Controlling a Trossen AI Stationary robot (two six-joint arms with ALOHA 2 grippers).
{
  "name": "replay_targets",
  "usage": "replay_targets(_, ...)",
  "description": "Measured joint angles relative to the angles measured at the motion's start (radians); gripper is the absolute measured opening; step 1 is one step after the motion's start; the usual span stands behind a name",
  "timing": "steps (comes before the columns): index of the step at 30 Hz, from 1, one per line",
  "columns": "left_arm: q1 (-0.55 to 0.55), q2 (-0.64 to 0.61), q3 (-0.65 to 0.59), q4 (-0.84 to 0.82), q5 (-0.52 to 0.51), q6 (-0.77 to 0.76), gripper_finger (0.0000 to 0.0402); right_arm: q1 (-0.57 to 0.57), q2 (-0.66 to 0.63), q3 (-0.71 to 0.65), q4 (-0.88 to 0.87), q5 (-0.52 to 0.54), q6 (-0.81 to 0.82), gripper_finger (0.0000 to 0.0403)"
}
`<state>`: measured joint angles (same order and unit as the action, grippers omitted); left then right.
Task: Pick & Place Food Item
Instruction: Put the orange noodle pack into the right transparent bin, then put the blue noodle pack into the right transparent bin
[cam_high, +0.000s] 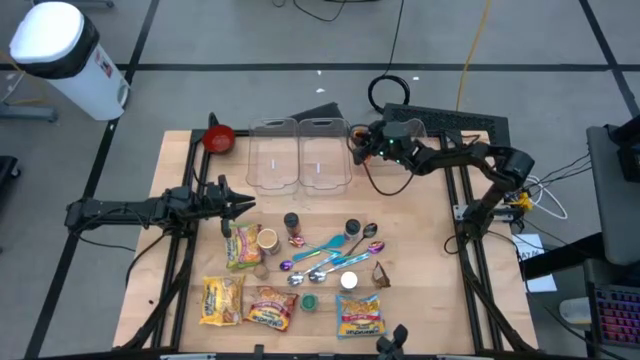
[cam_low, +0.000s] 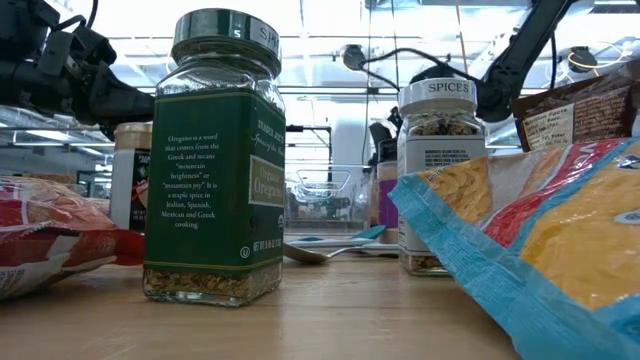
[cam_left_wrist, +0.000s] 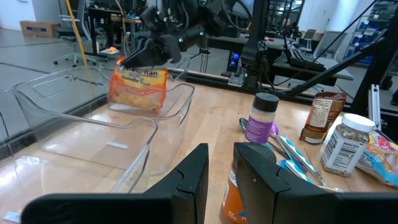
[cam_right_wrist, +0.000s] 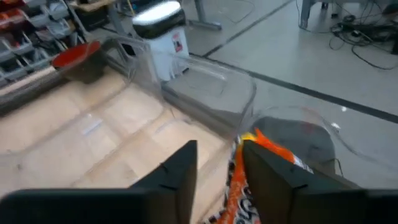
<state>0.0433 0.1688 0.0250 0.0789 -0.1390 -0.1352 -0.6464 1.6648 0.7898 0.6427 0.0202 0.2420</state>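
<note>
An orange-and-yellow noodle packet (cam_left_wrist: 138, 87) stands in the right one of three clear containers (cam_left_wrist: 179, 99), which sit side by side at the table's far middle (cam_high: 323, 155). My right gripper (cam_high: 356, 143) is over that container's left side, its fingers parted around the packet's top (cam_right_wrist: 239, 186). My left gripper (cam_high: 246, 205) waits at the table's left, level above the boards. Its fingers (cam_left_wrist: 221, 180) are a little apart with nothing between them. My right gripper has the packet's top edge (cam_right_wrist: 236, 177) between its parted fingers, against the inner side of one finger (cam_right_wrist: 261, 168). Whether the other finger touches it I cannot tell. The fingers come from the table's right, slanting down. The packet stands nearly upright, its lower part inside the container.
Food packets (cam_high: 222, 298) (cam_high: 358, 315), spice jars (cam_high: 291, 222) (cam_low: 212, 150) and spoons (cam_high: 325, 250) crowd the near half. A red bowl (cam_high: 218, 138) sits at the far left corner beside the left container (cam_high: 272, 155). A white bin (cam_high: 60, 45) stands on the floor.
</note>
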Motion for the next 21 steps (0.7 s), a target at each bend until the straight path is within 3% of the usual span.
replay_targets(10, 0.000, 0.000, 0.000, 0.000, 0.000, 0.000, 0.0081, 0.000, -0.134, -0.001, -0.088, -0.087, -0.030, 0.0221)
replay_targets(21, 0.000, 0.000, 0.000, 0.000, 0.000, 0.000, 0.0081, 0.002, -0.351, -0.001, -0.454, -0.130, -0.072, 0.0234)
